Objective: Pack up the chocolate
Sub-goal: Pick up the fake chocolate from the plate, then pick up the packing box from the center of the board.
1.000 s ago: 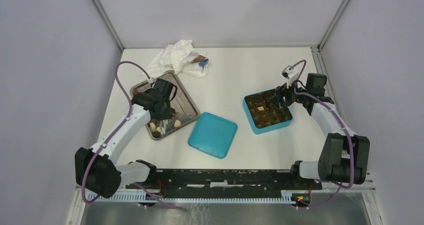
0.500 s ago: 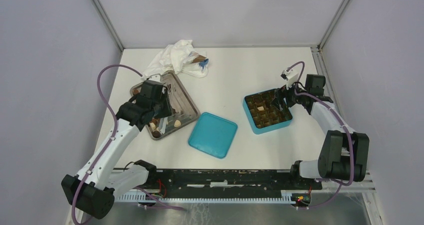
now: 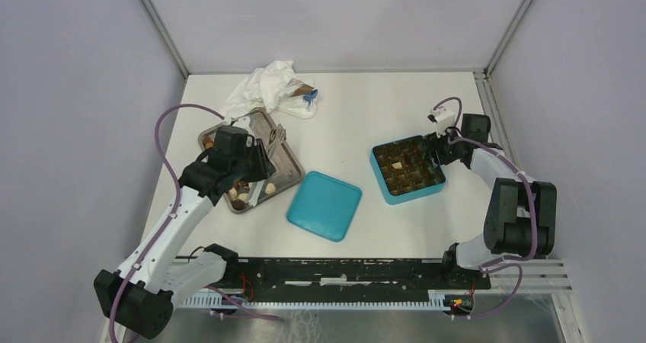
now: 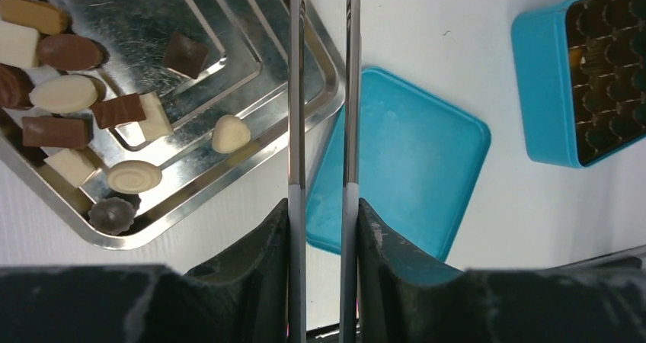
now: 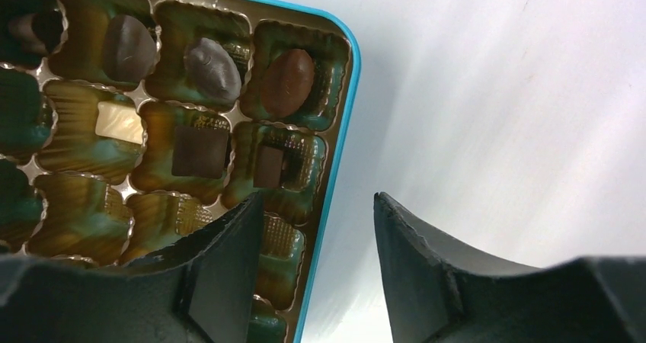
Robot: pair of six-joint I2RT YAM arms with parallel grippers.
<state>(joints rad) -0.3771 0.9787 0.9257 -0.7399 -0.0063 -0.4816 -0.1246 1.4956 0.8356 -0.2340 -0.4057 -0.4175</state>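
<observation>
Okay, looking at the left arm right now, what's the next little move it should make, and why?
Probably swing the left gripper over the tray and lower its prongs around the cream heart-shaped chocolate near the rim. The prongs hold nothing and lie over the tray's rim, away from the pieces, while the teal box has empty cups.

The tray point(image 4: 145, 15) is shiny, lightly scratched metal; the chocolate point(image 4: 65, 93) on it looks smooth and satiny. Beside the tray, a matt teal lid point(image 4: 404, 160) lies on the matt white bench point(image 4: 434, 46). Behind the tray, white cloth point(image 3: 263, 86) lies crumpled. The insert point(image 5: 84, 206) of the teal box point(image 4: 537, 91) is glossy plastic.
</observation>
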